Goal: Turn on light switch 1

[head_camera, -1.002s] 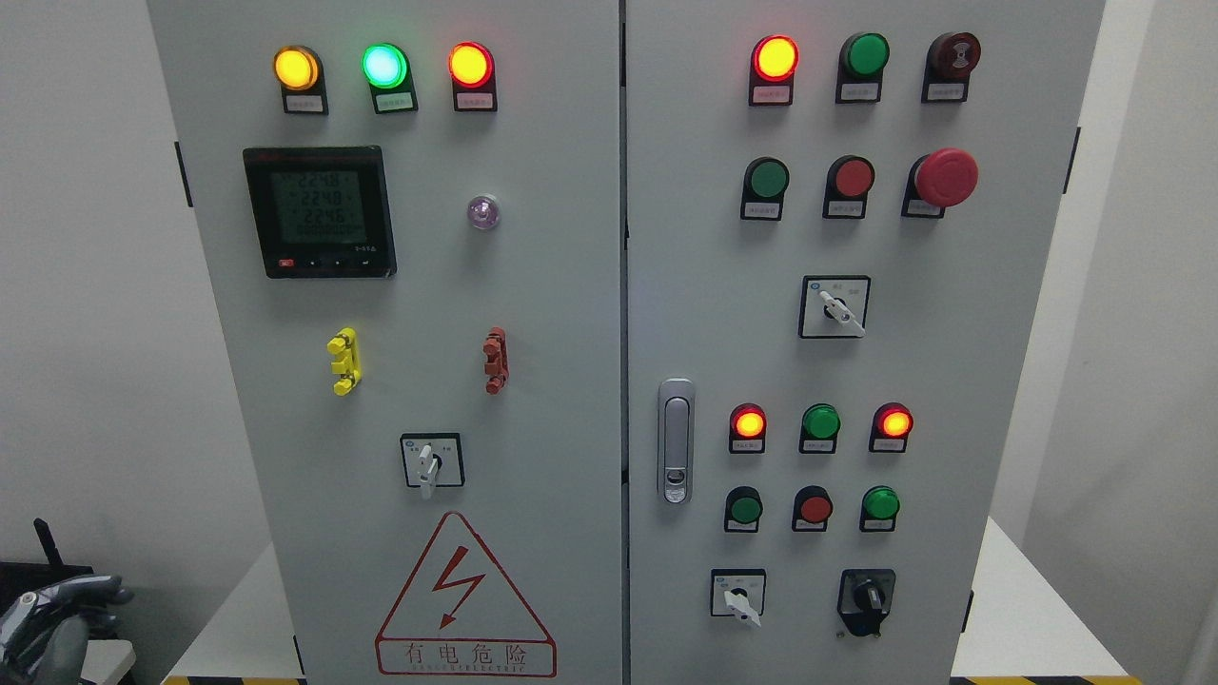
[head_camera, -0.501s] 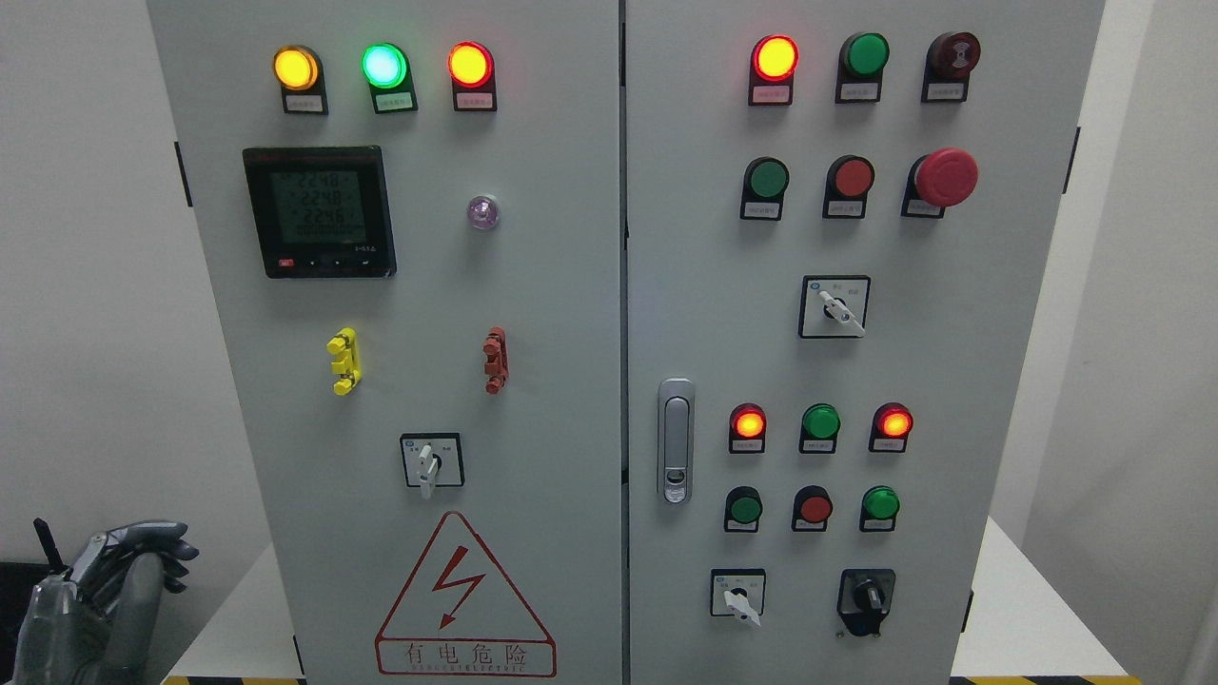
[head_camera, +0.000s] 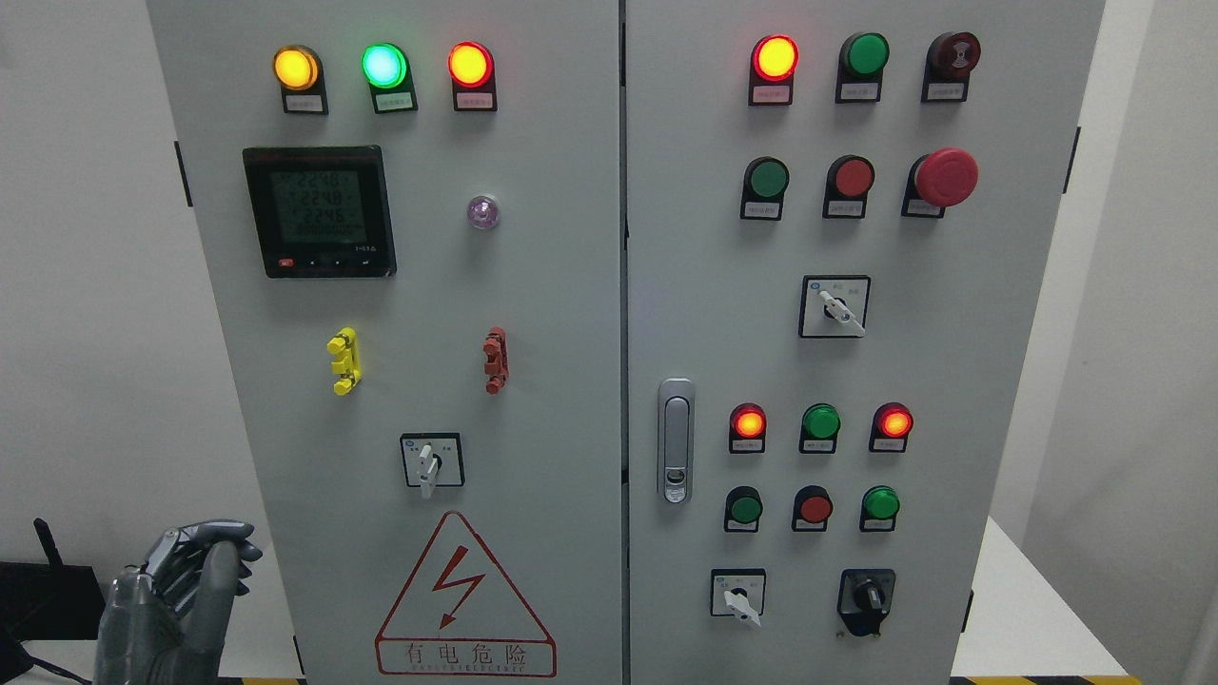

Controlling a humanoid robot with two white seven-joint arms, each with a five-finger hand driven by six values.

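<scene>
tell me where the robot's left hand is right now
In the head view, the grey left hand is at the lower left corner, just left of the grey cabinet's left door, level with the red lightning warning triangle.

Left hand (head_camera: 181, 595) low at lower left, fingers curled

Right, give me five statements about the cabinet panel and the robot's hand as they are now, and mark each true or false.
1. The left hand is at the lower left, off the cabinet. True.
2. The three lamps at the top of the left door are all lit. True: yellow lamp, green lamp, red lamp.
3. The left hand is gripping the rotary switch above the warning triangle. False: the hand holds nothing and is away from it.
4. The red mushroom button is on the left door. False: it is on the right door.
5. The right hand is pressing a button. False: it is not in view.
</scene>
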